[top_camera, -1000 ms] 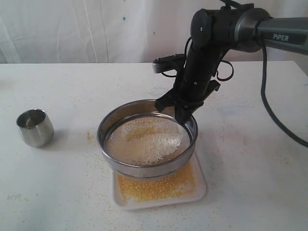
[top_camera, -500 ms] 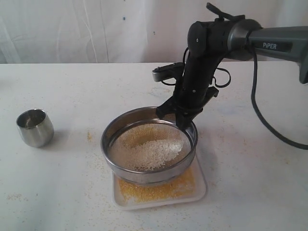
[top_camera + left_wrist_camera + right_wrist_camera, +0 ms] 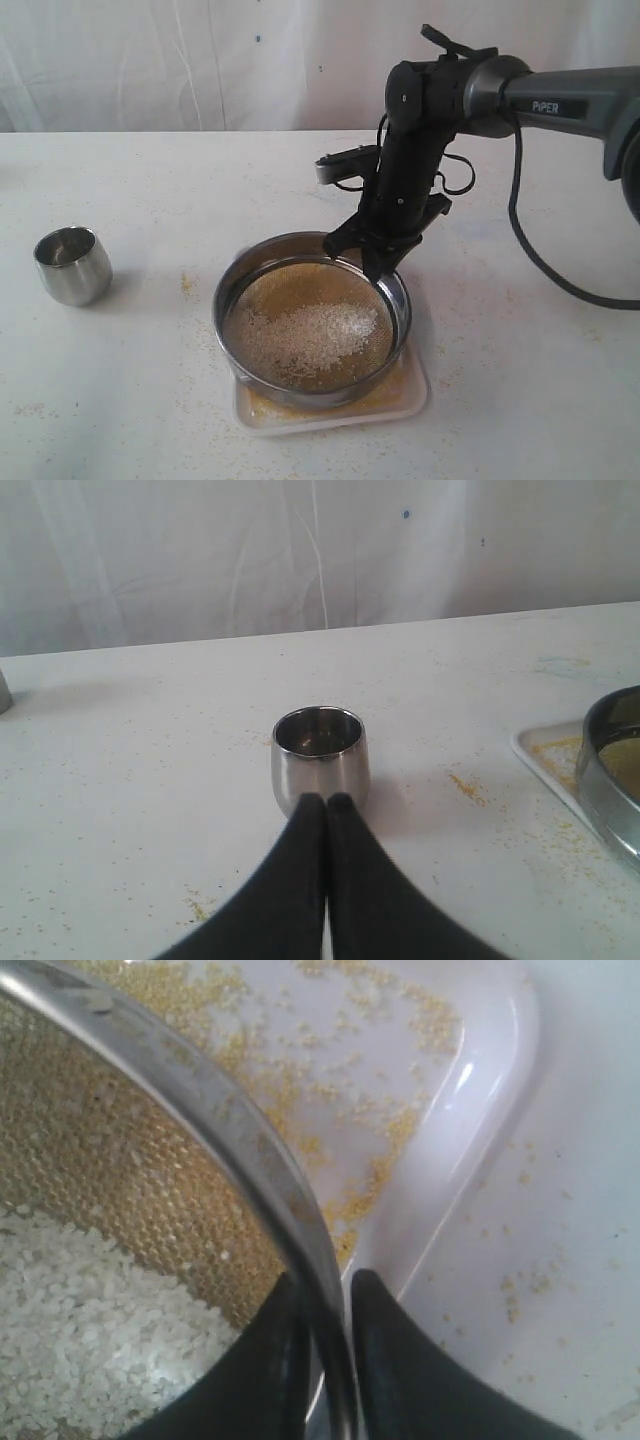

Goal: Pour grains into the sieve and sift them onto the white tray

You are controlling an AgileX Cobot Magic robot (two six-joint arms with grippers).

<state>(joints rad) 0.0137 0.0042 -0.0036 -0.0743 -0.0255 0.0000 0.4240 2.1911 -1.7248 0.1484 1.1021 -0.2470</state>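
White grains [image 3: 315, 332] in steel sieve [image 3: 222, 310]

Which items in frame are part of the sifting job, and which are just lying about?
In the job: wide round steel-rimmed mesh sieve; white rice-like kernels inside; golden-yellow granules on square white tray; right gripper astride the sieve rim.
Lying about: small shiny steel cup, empty; stray yellow granules on the table; shut left gripper near the cup.
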